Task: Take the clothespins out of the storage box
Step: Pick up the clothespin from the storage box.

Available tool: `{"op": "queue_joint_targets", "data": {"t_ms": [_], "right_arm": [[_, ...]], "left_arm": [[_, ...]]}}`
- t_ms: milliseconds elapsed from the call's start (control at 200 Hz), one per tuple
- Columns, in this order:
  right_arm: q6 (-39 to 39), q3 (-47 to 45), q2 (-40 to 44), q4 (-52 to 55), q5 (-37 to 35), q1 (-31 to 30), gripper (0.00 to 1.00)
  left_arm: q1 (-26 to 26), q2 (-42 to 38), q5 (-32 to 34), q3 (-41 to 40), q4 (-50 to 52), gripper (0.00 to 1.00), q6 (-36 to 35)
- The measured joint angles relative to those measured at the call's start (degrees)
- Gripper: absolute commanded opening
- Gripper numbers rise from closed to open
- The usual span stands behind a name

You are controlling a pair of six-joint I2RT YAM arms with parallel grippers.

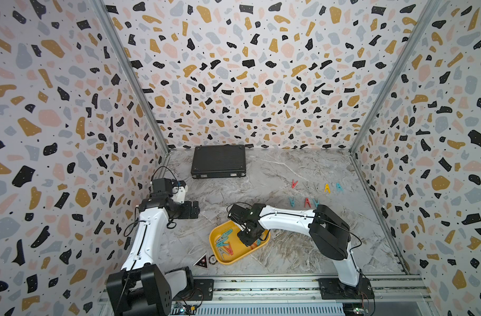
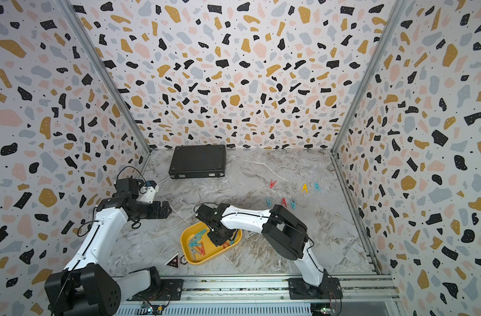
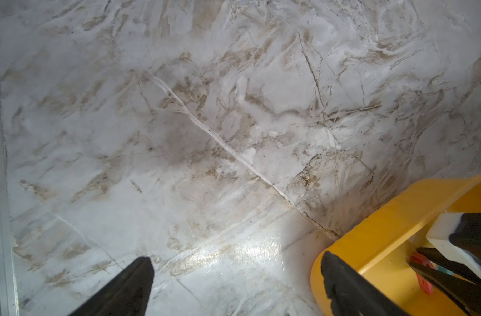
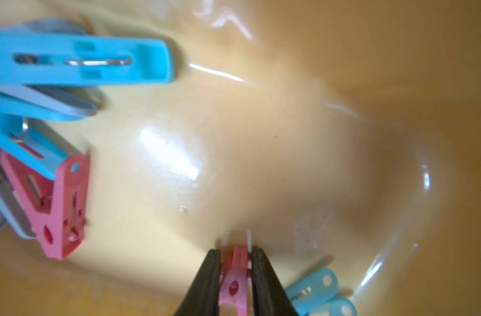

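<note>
Pinches a red pin [image 4: 233, 287] with right gripper [image 4: 236, 250], seemingly by the box [image 4: 261, 136] edge. Holds left gripper [image 3: 236, 257] wide over counter [image 3: 179, 109].

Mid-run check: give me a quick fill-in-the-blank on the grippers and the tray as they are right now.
1. The right gripper has its fingers on either side of a ___ clothespin.
2. That clothespin lies in the ___ tray.
3. The left gripper hangs beside the tray, jaws ___.
4. The closed case by the back wall is coloured ___.

Missing words: red; yellow; open; black.
</note>
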State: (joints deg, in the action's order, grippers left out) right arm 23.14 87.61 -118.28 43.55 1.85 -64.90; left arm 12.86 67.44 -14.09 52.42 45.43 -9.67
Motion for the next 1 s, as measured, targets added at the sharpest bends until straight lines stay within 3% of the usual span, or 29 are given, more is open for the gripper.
{"op": "queue_joint_targets", "data": {"t_ms": [456, 1001], "right_arm": [[-0.2, -0.9, 1.9, -4.6, -1.9, 0.6, 0.1], [-0.7, -2.4, 7.4, -7.6, -4.3, 1.3, 0.06]], "left_arm": [[0.0, 0.0, 0.0, 0.0, 0.0, 1.0, 0.0], [0.0, 0.0, 0.0, 0.0, 0.0, 1.0, 0.0]]}}
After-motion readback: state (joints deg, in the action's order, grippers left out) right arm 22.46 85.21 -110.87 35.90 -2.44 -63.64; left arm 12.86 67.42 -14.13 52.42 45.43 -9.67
